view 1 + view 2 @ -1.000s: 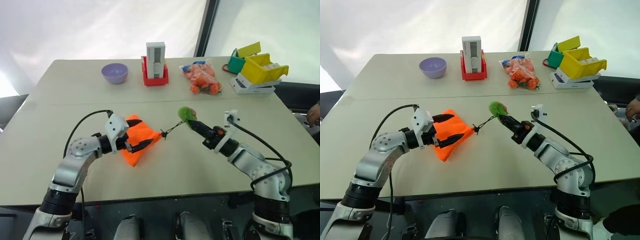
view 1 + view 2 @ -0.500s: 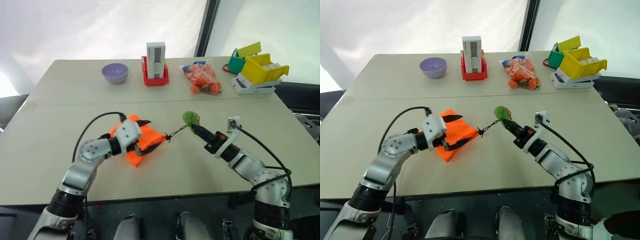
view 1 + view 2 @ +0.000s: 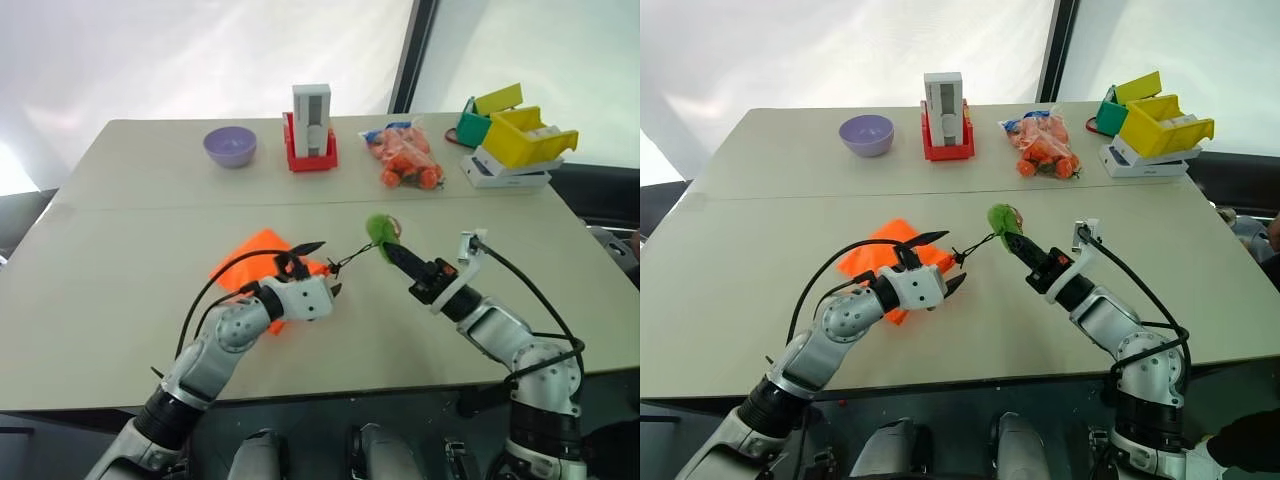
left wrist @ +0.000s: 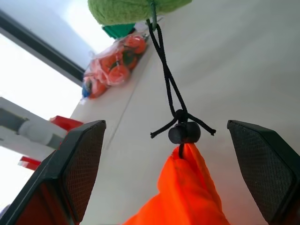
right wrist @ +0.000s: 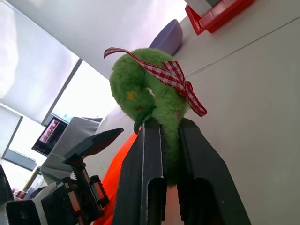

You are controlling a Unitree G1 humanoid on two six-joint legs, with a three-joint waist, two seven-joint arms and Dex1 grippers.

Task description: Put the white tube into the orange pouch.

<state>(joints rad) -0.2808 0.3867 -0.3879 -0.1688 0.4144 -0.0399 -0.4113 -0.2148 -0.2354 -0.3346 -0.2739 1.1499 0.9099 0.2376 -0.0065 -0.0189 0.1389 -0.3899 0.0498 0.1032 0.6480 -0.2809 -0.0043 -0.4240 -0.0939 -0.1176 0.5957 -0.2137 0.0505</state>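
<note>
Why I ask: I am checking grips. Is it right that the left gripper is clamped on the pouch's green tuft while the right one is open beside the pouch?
Sides swapped. The right wrist view shows the right gripper clamped on the green tuft; the left gripper is open beside the orange pouch.

We see a beige table carrying orange pouch, purple bowl, red-based box, bagged orange pieces, coloured bins.

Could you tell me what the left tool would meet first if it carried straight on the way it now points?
Most likely the black cord stopper at the orange pouch mouth, centred between the open left tool fingers; beyond it, the green tuft. Depth is uncertain.
</note>
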